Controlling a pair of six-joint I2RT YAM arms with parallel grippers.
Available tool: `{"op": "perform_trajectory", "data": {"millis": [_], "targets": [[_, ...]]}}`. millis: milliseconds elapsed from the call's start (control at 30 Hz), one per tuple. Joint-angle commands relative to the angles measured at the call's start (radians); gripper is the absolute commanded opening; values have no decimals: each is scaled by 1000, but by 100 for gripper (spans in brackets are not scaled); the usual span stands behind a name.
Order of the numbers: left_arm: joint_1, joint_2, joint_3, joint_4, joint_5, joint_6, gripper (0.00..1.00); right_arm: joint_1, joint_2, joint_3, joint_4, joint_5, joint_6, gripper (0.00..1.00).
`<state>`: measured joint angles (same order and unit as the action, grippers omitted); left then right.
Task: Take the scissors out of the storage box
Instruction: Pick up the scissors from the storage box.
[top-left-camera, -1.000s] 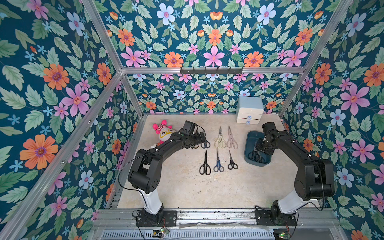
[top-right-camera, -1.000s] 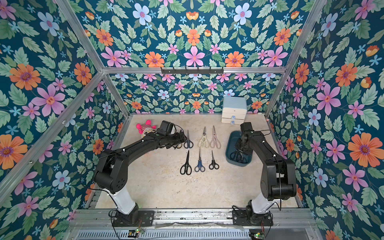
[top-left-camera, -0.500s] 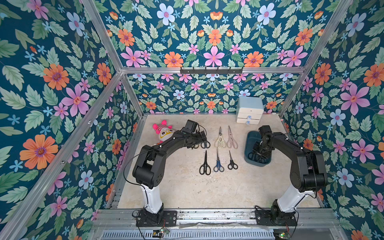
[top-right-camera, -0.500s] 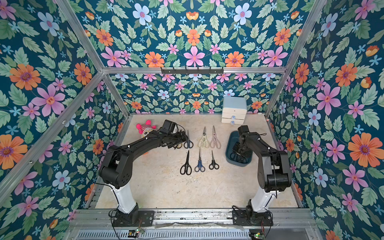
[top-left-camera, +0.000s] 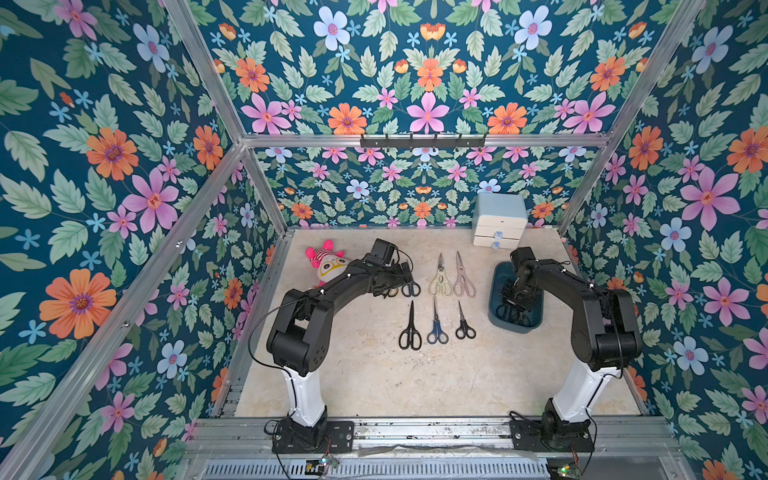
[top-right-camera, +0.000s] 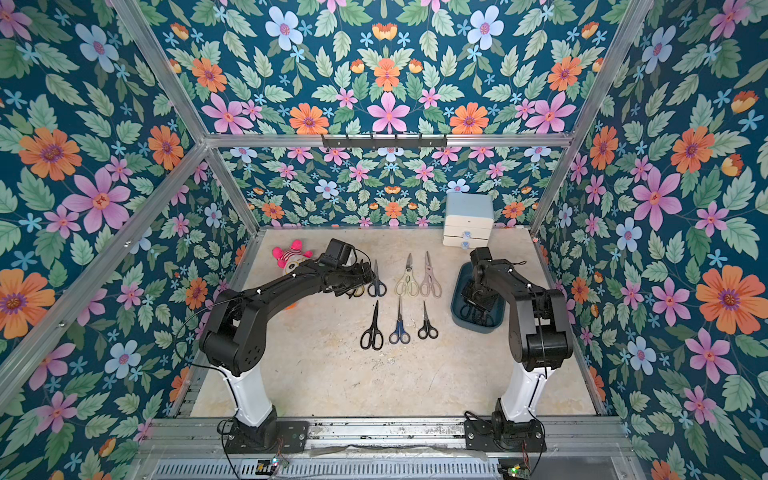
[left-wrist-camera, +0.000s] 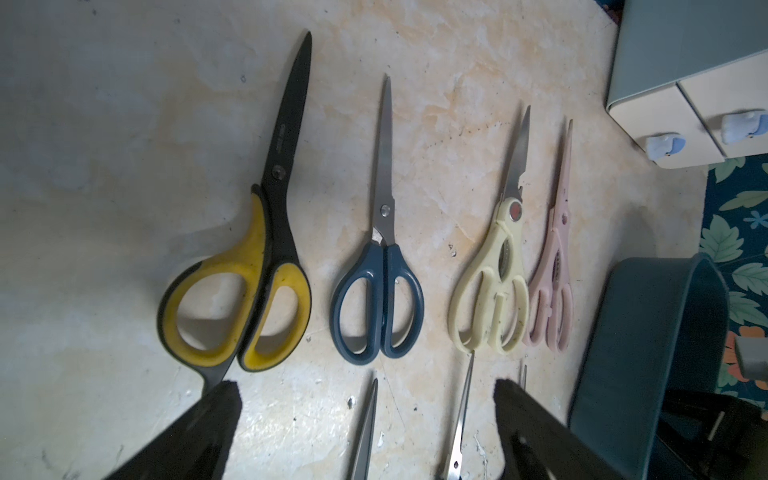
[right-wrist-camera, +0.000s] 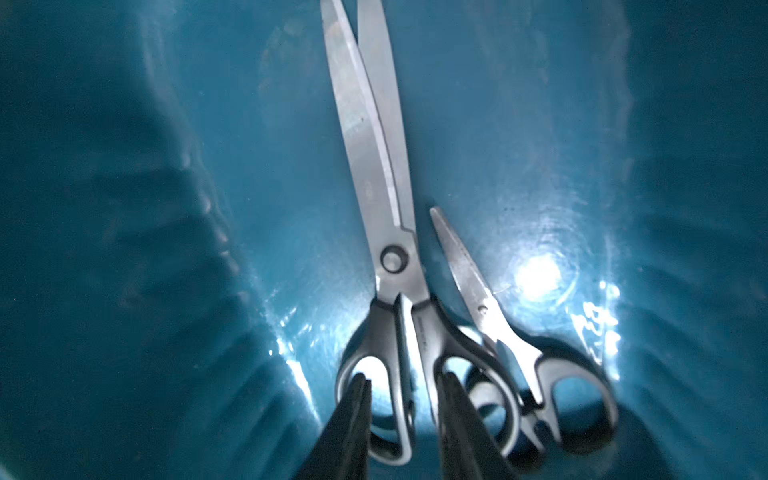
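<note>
Two black-handled pairs of scissors lie inside the dark teal storage box, which sits on the right side of the beige table, near a pale-blue drawer cabinet. Only the right wrist view shows them clearly: a larger pair with long steel blades slightly parted, and a smaller pair resting against its handles. My right gripper is down in the box, fingers partly open, one tip in each loop of the larger pair with the inner handle bars between them. A sliver of gap shows beside one finger, so I see no firm hold. In both top views the arm covers this; only dark loops show at the box's near end.

Seven other pairs lie flat left of the box, blades pointing away from the arm bases. The left wrist view shows the far row whole: a yellow-black pair, a dark-blue pair, cream shears and pale-pink shears. In both top views the yellow-black pair is mostly hidden under my left gripper, whose fingers stand wide apart, holding nothing. The near row, a black pair, a blue pair and a small black pair, appears whole only from above.
</note>
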<state>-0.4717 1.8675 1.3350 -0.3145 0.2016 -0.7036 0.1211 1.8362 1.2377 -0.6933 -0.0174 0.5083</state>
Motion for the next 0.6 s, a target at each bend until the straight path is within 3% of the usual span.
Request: {"op": "perform_trajectory", "data": {"millis": [0,567], "targets": [[2,2,7,-10,-12,6,99,1,4,-3,-30,3,-56,33],[2,-5,5,-16,-25,7,99,1,44,-23,11,-8,-77,34]]}}
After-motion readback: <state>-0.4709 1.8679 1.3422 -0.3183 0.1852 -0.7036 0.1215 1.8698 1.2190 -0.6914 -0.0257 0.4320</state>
